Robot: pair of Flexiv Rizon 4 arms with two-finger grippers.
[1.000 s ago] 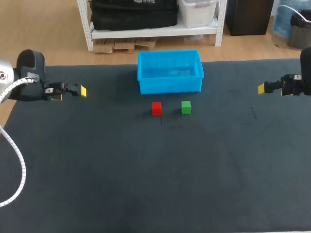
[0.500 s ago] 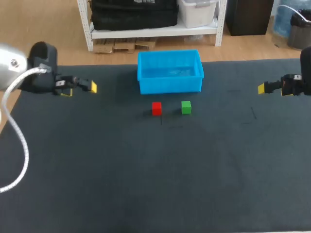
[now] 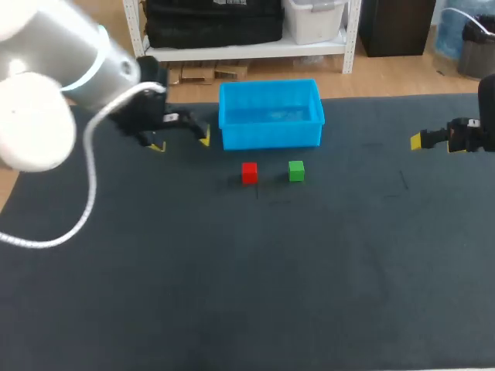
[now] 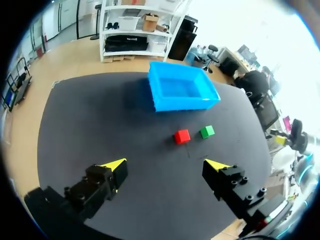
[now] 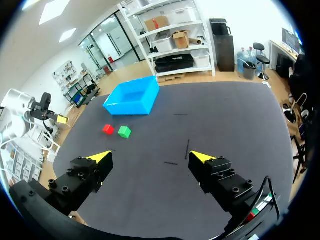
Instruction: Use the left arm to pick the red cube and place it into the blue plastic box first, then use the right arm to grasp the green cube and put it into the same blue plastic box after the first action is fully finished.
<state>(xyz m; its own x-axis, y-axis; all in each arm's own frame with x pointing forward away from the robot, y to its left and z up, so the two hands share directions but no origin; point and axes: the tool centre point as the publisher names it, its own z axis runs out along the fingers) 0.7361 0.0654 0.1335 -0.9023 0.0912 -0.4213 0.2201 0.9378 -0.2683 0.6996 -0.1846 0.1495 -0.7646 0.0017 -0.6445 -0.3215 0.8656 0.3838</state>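
1. left gripper (image 3: 181, 143) hangs with fingers spread, near the tabletop's far edge, just beside the box (image 3: 271, 136).
2. right gripper (image 3: 418, 141) hovers spread at the right edge.
3. red cube (image 3: 249, 172) and green cube (image 3: 296, 171) sit before the box.

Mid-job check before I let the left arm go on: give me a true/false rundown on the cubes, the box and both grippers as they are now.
1. The red cube sits on the table in front of the blue box, not in it. True.
2. The left gripper is shut on the red cube. False: it is open and holds nothing, beside the box and apart from the cube.
3. The green cube lies inside the blue box. False: it is on the table beside the red cube.
4. The right gripper is open and empty, far from both cubes. True.
5. The two cubes touch. False: there is a gap between them.
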